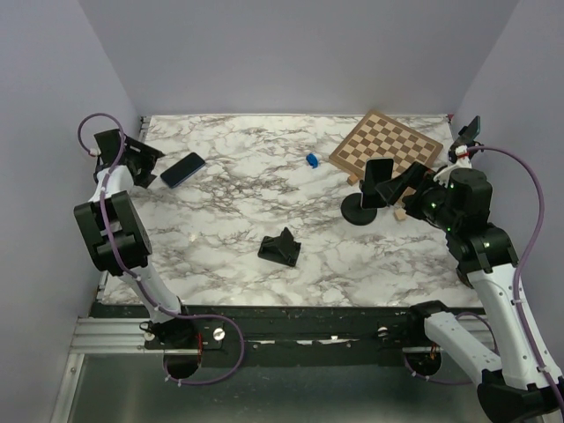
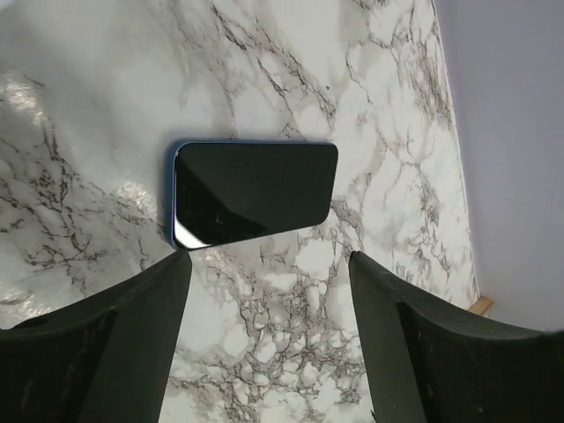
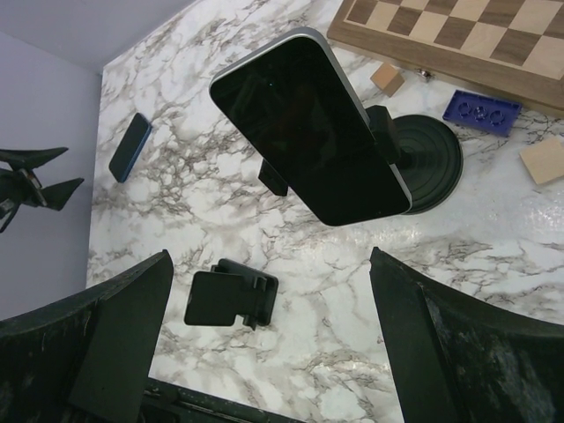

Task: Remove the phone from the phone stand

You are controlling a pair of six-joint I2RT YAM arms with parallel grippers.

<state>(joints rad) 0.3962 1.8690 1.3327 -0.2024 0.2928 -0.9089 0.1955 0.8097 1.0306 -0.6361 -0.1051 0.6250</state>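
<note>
A dark phone (image 1: pixel 380 180) sits clamped in a black phone stand with a round base (image 1: pixel 359 211), right of the table's middle. In the right wrist view the phone (image 3: pixel 313 128) tilts above the stand's base (image 3: pixel 432 163). My right gripper (image 1: pixel 401 187) is open and empty just right of the phone; in its own view it (image 3: pixel 270 256) hangs a little short of the phone, not touching. My left gripper (image 1: pixel 145 164) is open and empty at the far left, beside a second, blue-edged phone (image 1: pixel 182 169) lying flat, also seen in the left wrist view (image 2: pixel 254 189).
A small folded black stand (image 1: pixel 280 248) lies mid-table. A chessboard (image 1: pixel 386 145) lies at the back right, with a blue piece (image 1: pixel 312 159) to its left. A blue brick (image 3: pixel 480 110) and wooden blocks (image 3: pixel 542 160) lie beside the stand's base.
</note>
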